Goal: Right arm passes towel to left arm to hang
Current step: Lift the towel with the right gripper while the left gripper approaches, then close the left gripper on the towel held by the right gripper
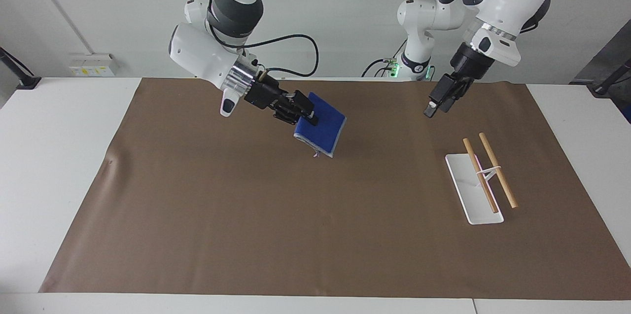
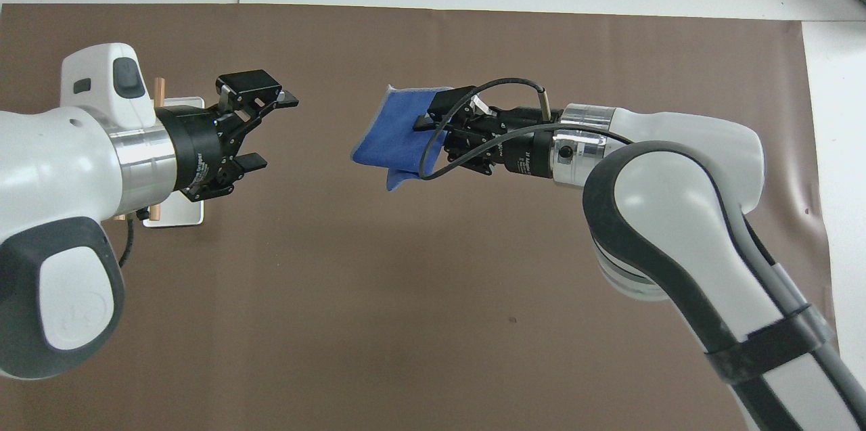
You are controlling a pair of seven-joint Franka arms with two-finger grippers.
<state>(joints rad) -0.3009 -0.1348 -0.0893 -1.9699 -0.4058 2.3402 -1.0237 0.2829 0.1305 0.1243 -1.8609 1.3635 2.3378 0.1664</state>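
Observation:
The towel, a small blue cloth with pale edging, hangs in the air over the middle of the brown sheet. My right gripper is shut on the towel's edge and holds it out sideways. My left gripper is open and raised over the sheet. It points at the towel with a clear gap between them and holds nothing.
A white rack base with two wooden rods stands toward the left arm's end of the table. From overhead the left arm covers most of it. The brown sheet covers the table.

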